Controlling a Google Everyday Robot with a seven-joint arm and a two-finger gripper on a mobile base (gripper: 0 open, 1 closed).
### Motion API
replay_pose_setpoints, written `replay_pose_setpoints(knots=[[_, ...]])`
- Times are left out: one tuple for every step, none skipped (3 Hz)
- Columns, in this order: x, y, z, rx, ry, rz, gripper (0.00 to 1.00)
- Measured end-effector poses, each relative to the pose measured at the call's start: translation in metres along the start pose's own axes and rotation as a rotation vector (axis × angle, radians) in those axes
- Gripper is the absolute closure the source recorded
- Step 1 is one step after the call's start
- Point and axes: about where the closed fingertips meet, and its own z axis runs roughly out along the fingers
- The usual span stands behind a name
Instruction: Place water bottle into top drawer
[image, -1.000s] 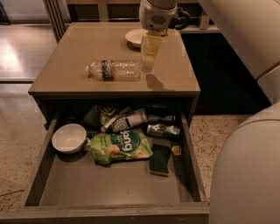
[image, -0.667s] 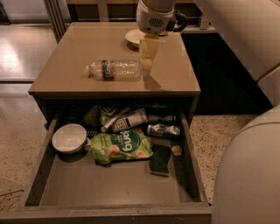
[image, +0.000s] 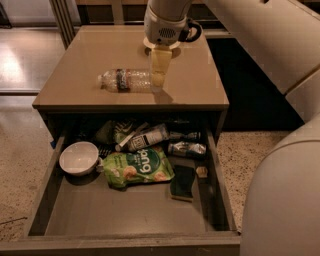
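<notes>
The water bottle (image: 125, 80), clear crinkled plastic with a dark label band, lies on its side on the tan table (image: 90, 60), cap to the left. My gripper (image: 157, 81) hangs down from above at the bottle's right end, still several centimetres above it. The top drawer (image: 125, 210) is pulled out wide below the table. Its front half is bare grey bottom.
At the drawer's back lie a white bowl (image: 78, 157), a green snack bag (image: 137, 167), a bottle with a white-and-black label (image: 147, 137), a silver can (image: 186, 148) and a dark sponge (image: 182, 181). A small white plate (image: 150, 45) sits behind the gripper. My arm's pale casing (image: 280, 200) fills the right.
My gripper has moved left and lower, from beside the bottle's right end to above it. The bottle and the drawer's contents have not moved.
</notes>
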Motion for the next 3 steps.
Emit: replay_pose_setpoints(knots=[[-0.001,-0.011,0.007,0.014,-0.016,0.022,0.0],[-0.008,-0.032,0.019,0.017,-0.047,0.026,0.0],[-0.022,-0.082,0.06,0.005,-0.088,0.034,0.0]])
